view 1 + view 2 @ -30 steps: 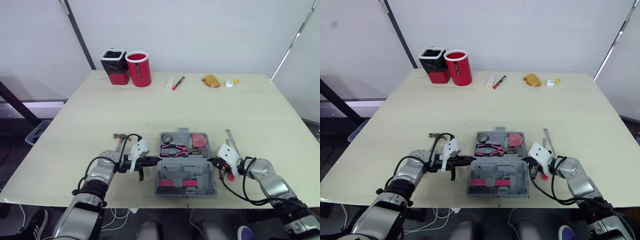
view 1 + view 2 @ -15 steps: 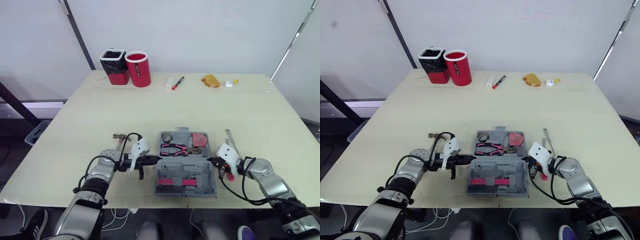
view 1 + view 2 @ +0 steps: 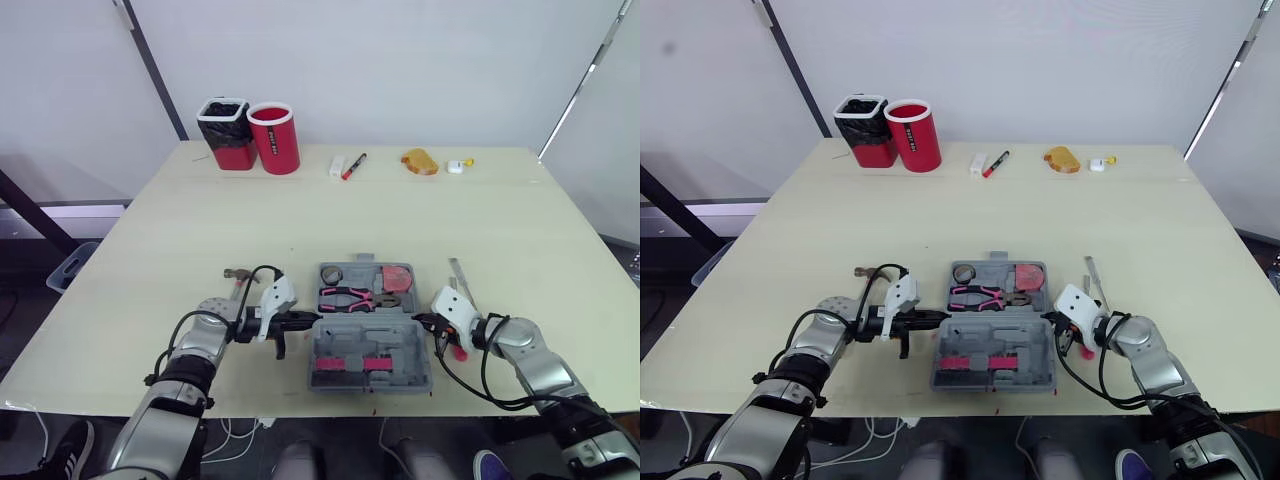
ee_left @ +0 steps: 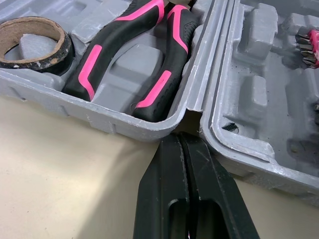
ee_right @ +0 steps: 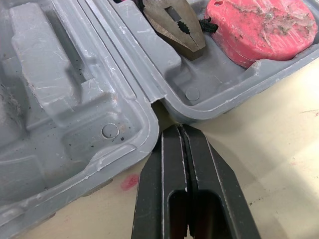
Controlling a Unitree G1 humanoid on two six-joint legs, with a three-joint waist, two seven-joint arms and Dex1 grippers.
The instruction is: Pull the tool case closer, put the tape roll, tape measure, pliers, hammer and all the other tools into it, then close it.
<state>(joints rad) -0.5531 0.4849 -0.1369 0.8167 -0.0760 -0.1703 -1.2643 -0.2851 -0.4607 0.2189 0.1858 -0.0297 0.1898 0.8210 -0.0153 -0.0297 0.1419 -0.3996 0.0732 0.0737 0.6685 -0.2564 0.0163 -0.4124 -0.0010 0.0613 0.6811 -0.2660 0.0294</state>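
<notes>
Hammer [image 3: 240, 273] beside left tool [image 3: 305, 320]; right tool [image 3: 422, 321] opposite, both closed empty at tool case [image 3: 410, 350] hinge.

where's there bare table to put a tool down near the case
Bare: the broad table stretch between the tool case and the far row of red cups and marker. Crowded: the case's flanks, with left gripper, hammer and right gripper.

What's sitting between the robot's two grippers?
The open grey tool case lies between the left gripper and right gripper, seen in the left eye view.
</notes>
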